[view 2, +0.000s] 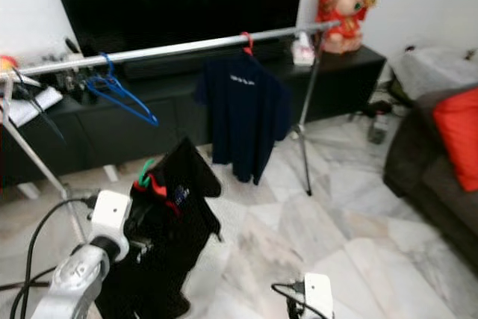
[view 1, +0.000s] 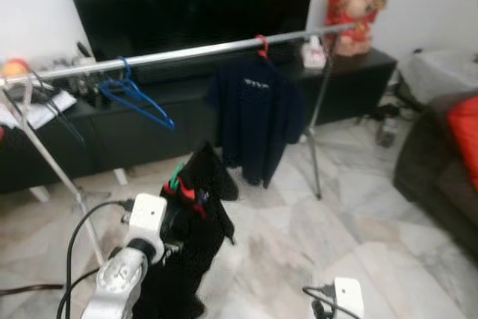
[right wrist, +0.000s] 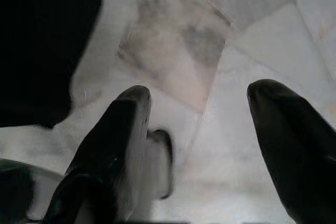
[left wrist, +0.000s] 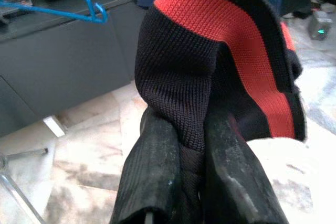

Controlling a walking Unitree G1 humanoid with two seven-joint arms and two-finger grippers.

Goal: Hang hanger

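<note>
Left end effector (left wrist: 181, 182) pinches the black garment (view 1: 196, 237) — right end effector (right wrist: 197, 145) gapes, holding nothing.

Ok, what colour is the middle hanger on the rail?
Blue; the hanger shows best in the left eye view.

Three hangers hang on one silver rail (view 1: 187, 52): a black one at the left end, a bare blue hanger (view 1: 134, 98) up and to the left of the left gripper (left wrist: 186, 182), and a red hanger (view 1: 261, 45) carrying one dark navy shirt (view 1: 254, 117) beyond and to its right. One black garment with a red band (left wrist: 210, 66) sits pinched between that gripper's two fingers. One figurine (view 1: 355, 5) stands far off to its right.
</note>
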